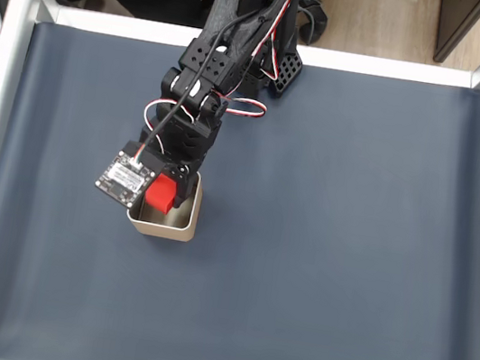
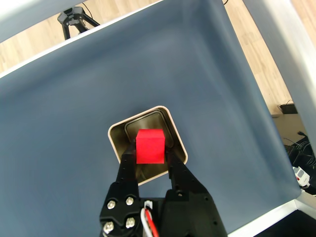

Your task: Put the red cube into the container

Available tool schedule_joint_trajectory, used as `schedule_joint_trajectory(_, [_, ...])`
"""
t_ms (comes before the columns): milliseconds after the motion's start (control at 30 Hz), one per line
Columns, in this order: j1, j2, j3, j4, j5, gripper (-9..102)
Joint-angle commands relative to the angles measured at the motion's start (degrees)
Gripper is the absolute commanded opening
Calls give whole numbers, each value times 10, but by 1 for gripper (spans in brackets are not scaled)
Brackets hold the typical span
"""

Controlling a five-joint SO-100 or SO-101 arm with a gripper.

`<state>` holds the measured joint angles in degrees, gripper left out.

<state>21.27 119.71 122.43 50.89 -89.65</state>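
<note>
Bright, even, diffuse light in both views; hardly any shadow on the dark mat. Soft sheen on the container rim and inner walls. Sharp focus throughout. Slightly bowed edges in the wrist view, perhaps from a wide lens.

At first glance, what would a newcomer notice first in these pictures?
The red cube stands out most: the gripper holds it between its fingers directly above the open tin. The tin sits left of centre on the dark blue mat in the fixed view. The black arm reaches down to it from the top edge.
</note>
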Motion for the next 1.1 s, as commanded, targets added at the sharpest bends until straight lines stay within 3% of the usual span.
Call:
schedule_joint_trajectory(0, [-8, 11, 1, -13, 10, 12])
schedule_joint_trajectory(300, [-9, 16, 19, -27, 13, 20])
schedule_joint_trajectory(767, [-9, 20, 22, -27, 9, 20])
schedule_joint_trajectory(967, [-10, 39, 23, -27, -1, 15])
schedule_joint_trajectory(1067, [-15, 56, 20, -28, -9, 5])
